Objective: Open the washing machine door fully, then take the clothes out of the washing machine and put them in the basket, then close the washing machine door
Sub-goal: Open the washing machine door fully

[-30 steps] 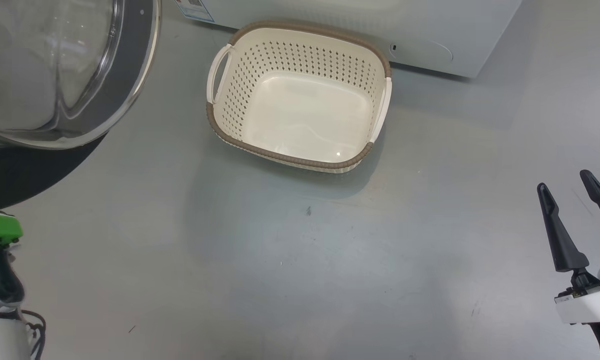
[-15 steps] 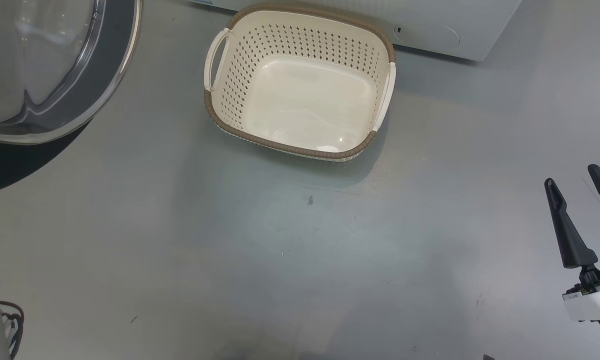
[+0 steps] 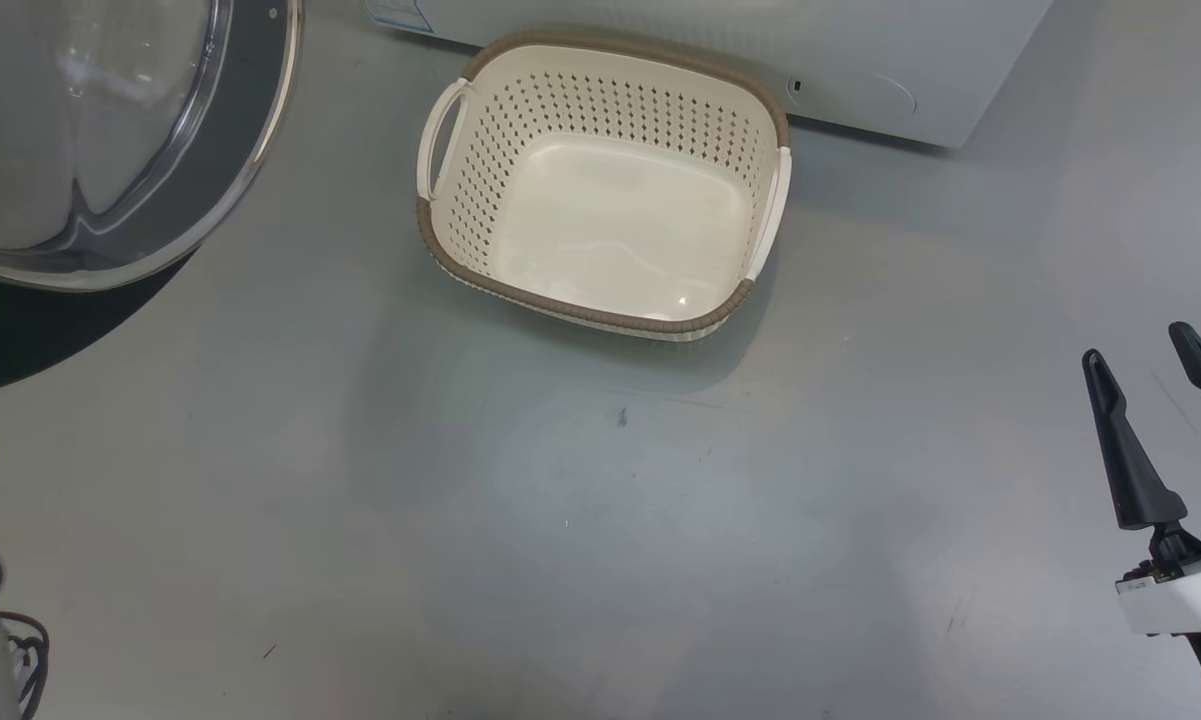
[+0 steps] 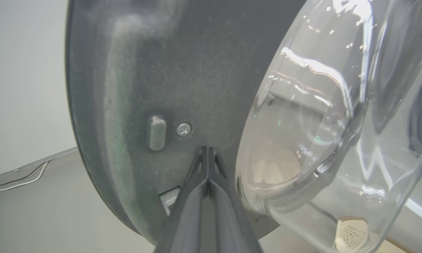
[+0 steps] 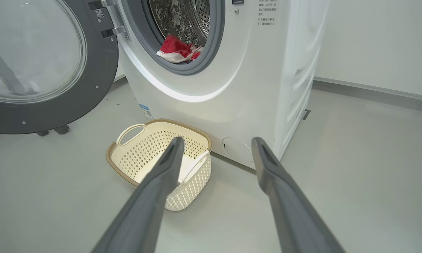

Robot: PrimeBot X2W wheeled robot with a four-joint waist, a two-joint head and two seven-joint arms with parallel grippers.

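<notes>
Your left claw (image 4: 206, 150), fingers pressed together, is aiming its tips at the dark inner rim of the round glass-bowled washing machine door (image 4: 144, 70), just beside the bulge; contact is unclear. Your right claw (image 5: 218, 140) is hanging spread and empty; the red white-trimmed fabric clothes (image 5: 177, 49) are lying far-left of it, in the drum (image 5: 182, 17).

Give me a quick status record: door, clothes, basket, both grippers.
door: swung open from the washing machine
clothes: red, lying in the drum mouth
basket: empty, on the floor close in front of the machine
left gripper: shut, empty, tips at the door's dark inner rim; contact unclear
right gripper: open, empty, pointing toward the basket
</notes>
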